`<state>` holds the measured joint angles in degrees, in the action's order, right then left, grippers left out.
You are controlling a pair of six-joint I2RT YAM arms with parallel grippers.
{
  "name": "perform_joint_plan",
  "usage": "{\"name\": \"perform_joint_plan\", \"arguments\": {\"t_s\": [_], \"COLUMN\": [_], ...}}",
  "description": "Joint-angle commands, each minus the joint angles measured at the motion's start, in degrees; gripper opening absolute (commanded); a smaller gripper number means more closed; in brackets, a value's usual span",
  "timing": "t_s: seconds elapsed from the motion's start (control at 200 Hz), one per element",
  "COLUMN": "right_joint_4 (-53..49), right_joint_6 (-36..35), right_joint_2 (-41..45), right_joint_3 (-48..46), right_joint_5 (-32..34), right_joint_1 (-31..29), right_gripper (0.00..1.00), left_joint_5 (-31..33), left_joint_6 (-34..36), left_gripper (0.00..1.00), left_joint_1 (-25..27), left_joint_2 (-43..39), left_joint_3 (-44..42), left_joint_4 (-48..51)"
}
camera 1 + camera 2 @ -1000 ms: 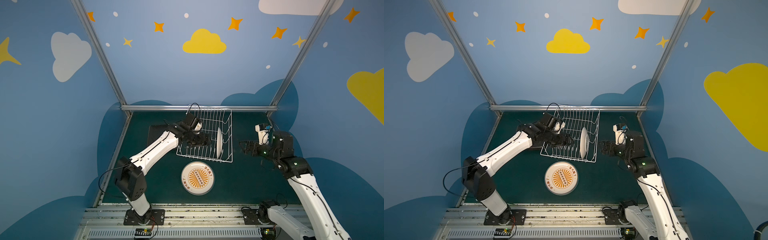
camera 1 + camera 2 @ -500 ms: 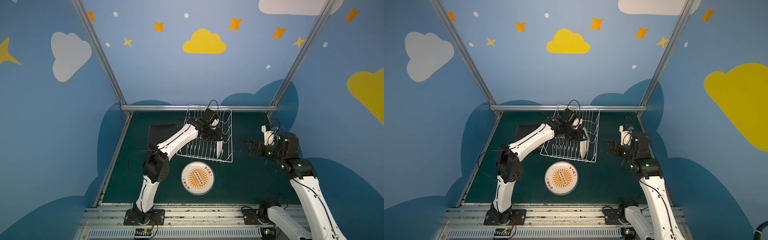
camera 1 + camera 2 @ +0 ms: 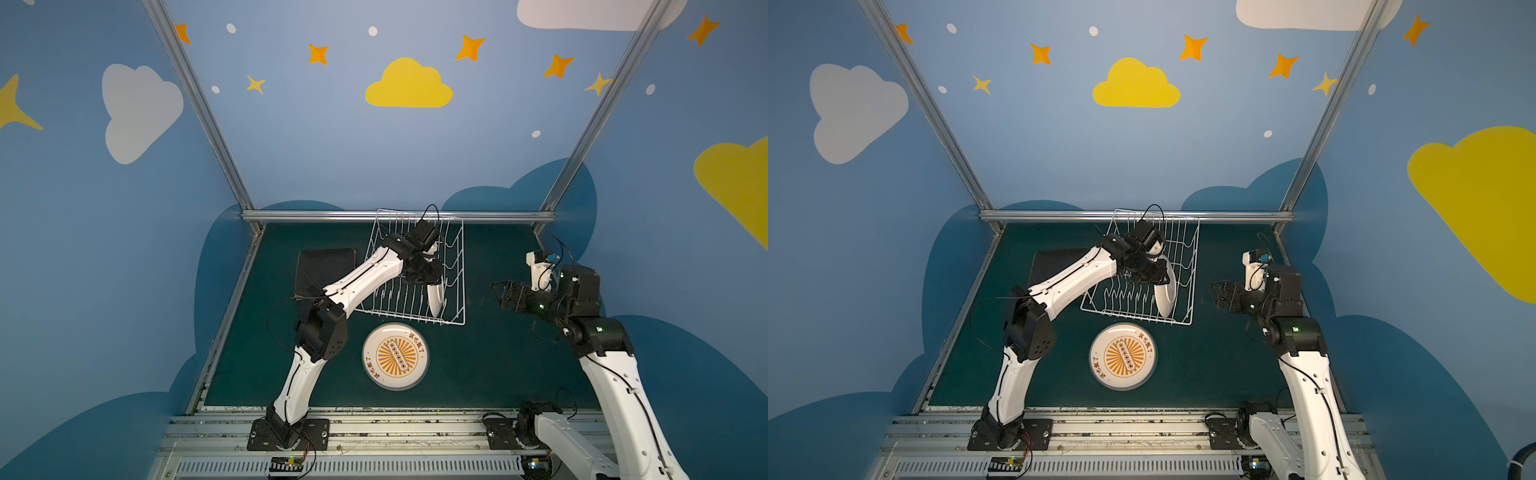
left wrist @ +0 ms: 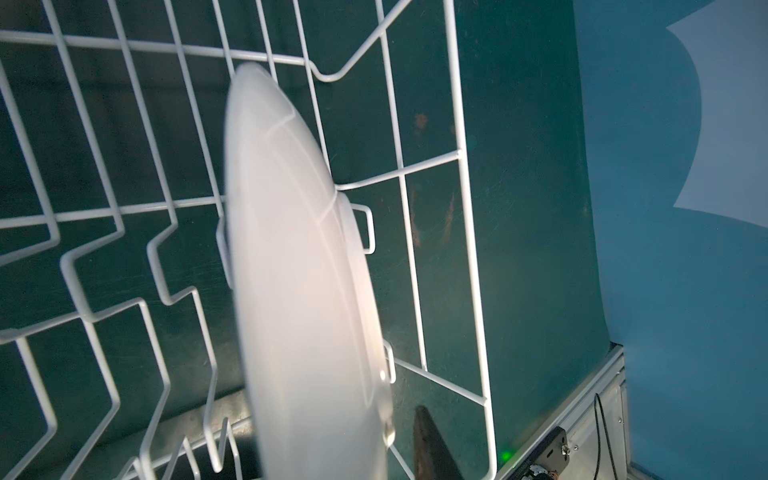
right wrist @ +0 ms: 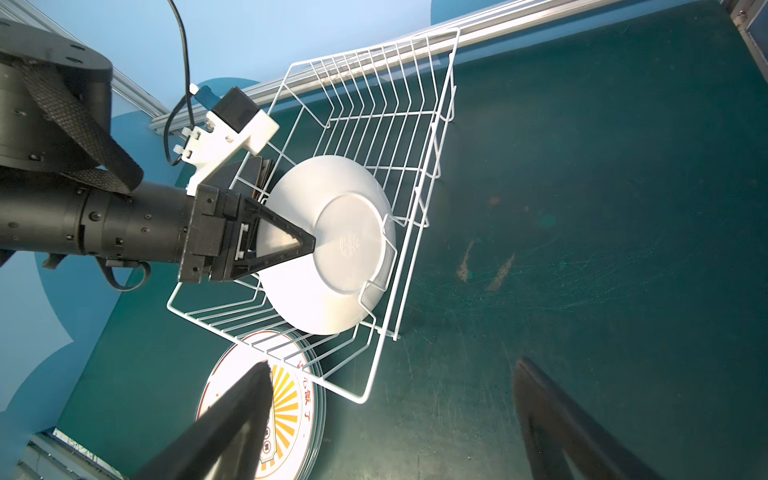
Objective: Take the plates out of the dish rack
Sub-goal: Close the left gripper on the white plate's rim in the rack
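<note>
A: State of left gripper (image 5: 303, 237)?
B: Astride rim of round white plate (image 5: 332, 257), upright in white wire dish rack (image 5: 415, 104); clamped or not, cannot tell.
A: And right gripper (image 5: 392, 363)?
B: Spread wide, empty, well apart from rack. Orange-centred round plates (image 3: 395, 356) stacked flat near left gripper, outside rack.

White dish rack (image 3: 390, 297), orange-sunburst plate (image 3: 395, 357)
</note>
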<state>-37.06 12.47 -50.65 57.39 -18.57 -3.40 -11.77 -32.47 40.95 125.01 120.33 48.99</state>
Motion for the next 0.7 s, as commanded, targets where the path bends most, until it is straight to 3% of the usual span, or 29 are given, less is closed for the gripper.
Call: {"name": "perform_joint_plan", "arguments": {"t_s": [0.0, 0.38, 0.696], "right_joint_4": [1.1, 1.4, 1.0], "right_joint_6": [0.8, 0.6, -0.2], "right_joint_2": [0.0, 0.3, 0.6], "right_joint_3": [-0.8, -1.1, -1.1], "right_joint_5": [-1.2, -1.7, -2.1], "right_joint_1": [0.3, 1.2, 2.3], "right_gripper": [0.9, 0.9, 0.9], "left_joint_5": [-0.3, -1.2, -4.4], "left_joint_6": [-2.4, -8.1, -10.7], "left_gripper": [0.25, 0.03, 0.03], "left_joint_1": [0.3, 0.5, 1.0], "left_joint_2": [1.7, 5.0, 11.0], "left_joint_3": [1.4, 3.8, 13.0], "left_joint_4": [-0.7, -4.5, -4.2]}}
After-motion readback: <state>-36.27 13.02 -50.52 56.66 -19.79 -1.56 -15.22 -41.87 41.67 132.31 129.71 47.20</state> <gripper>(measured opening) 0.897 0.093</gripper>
